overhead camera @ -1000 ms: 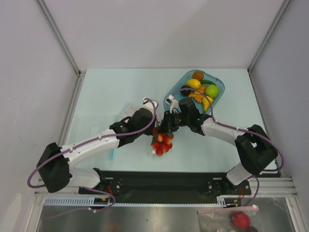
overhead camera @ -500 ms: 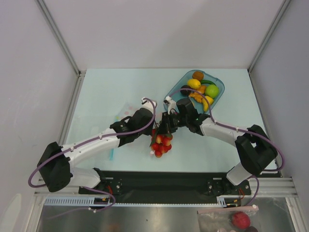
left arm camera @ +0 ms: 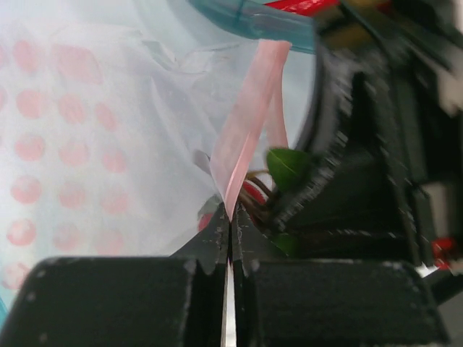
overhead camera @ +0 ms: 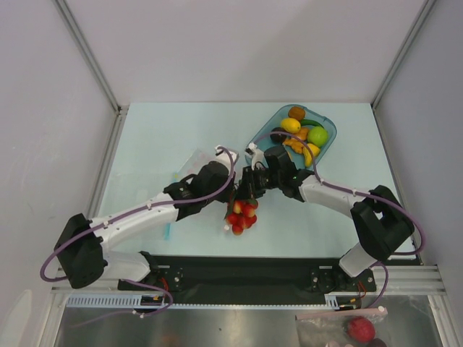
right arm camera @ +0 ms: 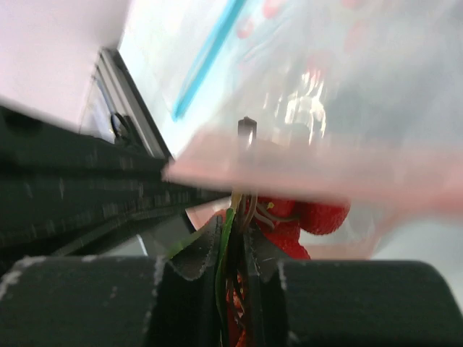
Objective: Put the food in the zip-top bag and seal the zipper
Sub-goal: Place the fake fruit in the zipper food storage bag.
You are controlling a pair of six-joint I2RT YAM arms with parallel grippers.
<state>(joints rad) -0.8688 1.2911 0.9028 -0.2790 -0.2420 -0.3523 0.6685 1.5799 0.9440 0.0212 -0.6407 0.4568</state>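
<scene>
The zipper (left arm camera: pixel 249 108), a thin pink strip, stands up from the closed left pincer (left arm camera: pixel 229 223), which pinches its lower end. Its upper end reaches toward the rim of the teal tray (left arm camera: pixel 253 18). The clear zip-top bag (left arm camera: pixel 108 130) spreads away from the strip, on the side far from the tray.

The right pincer (right arm camera: pixel 235 235) is closed on the green stem of the cluster of red balls (right arm camera: pixel 307 215), and the pink strip crosses just above it.

From above, both pincers meet at the near-left of the tray, and the cluster hangs just below them. The other food (overhead camera: pixel 300 134) lies in the tray. A wide stretch of pale counter (overhead camera: pixel 159 130) runs left of the tray to the counter's left edge. A light-blue stick (overhead camera: pixel 166 231) lies well to the near-left of the tray, close to the near edge.
</scene>
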